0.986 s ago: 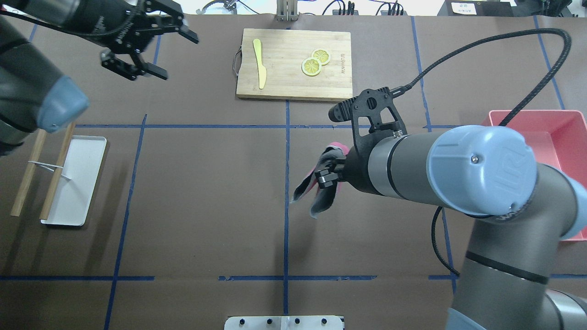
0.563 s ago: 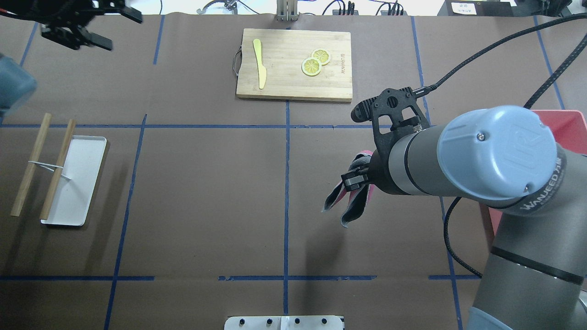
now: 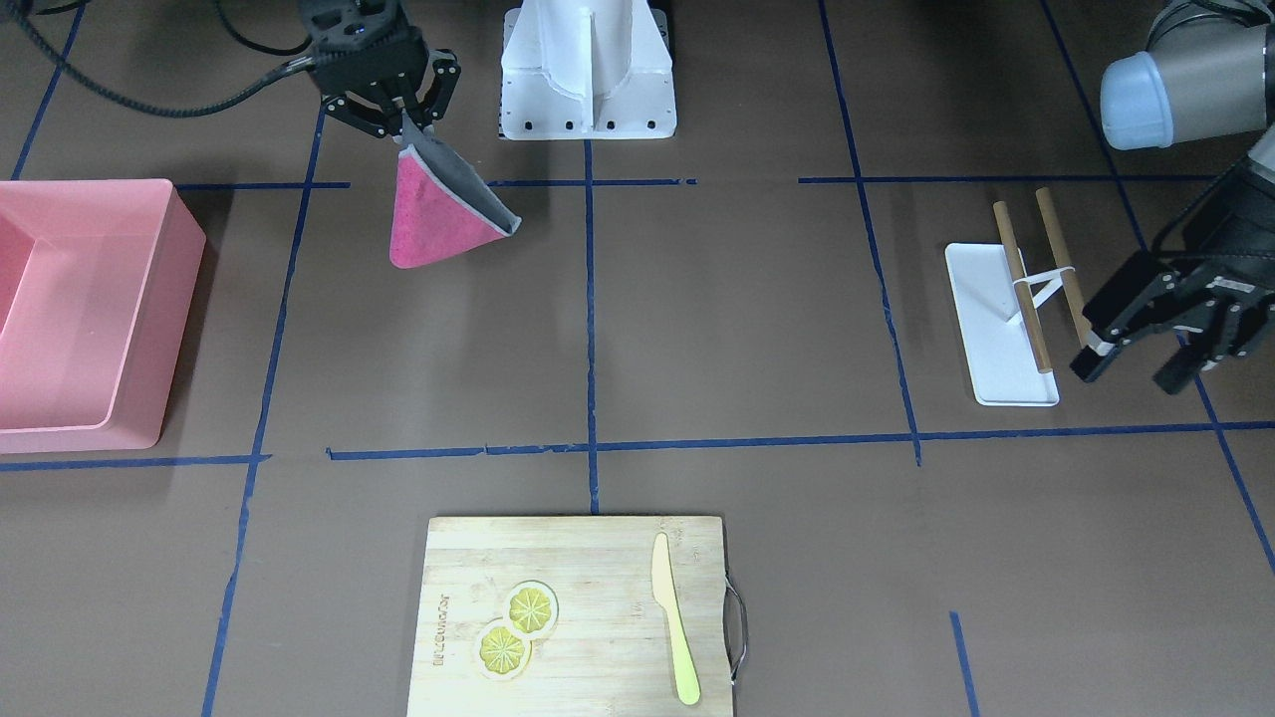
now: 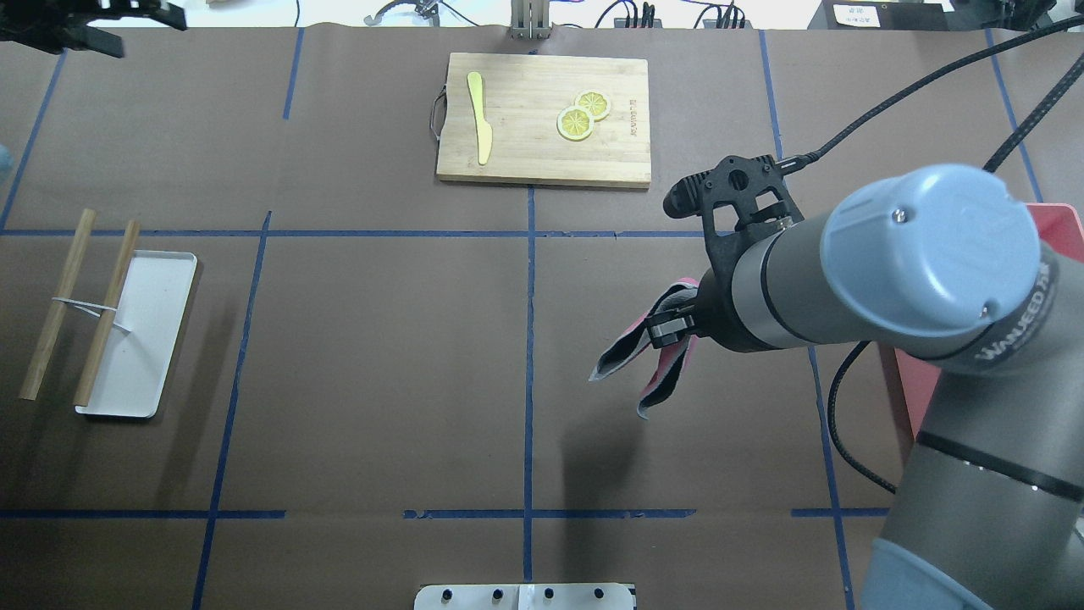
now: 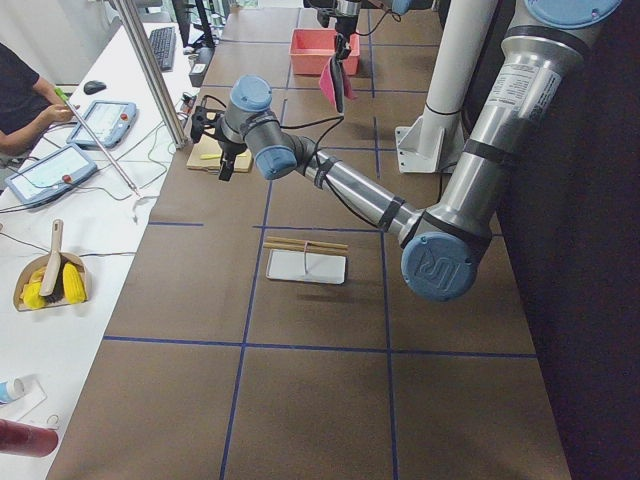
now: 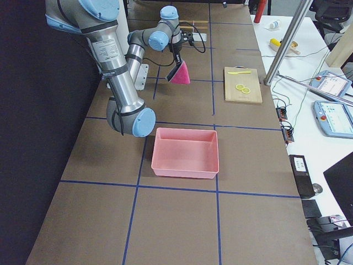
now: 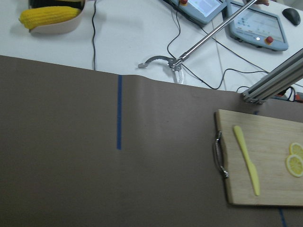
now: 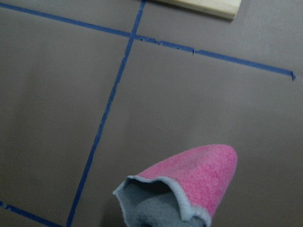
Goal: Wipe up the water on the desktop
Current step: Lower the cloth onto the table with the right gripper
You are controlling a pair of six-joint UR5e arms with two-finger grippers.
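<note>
Our right gripper [image 3: 403, 118] pinches a folded pink-and-grey cloth [image 3: 436, 214] hanging below it, over the dark-brown blue-taped desktop [image 3: 737, 329]; our left gripper [image 3: 1136, 368] gapes wide, empty.

The overhead camera looks down on the desktop [image 4: 364, 339] with the cutting board [image 4: 543, 119] at 12 o'clock; the front camera faces the opposite way, that board at 6 o'clock. Side cameras look along from either end; wrist cameras hover close.
</note>
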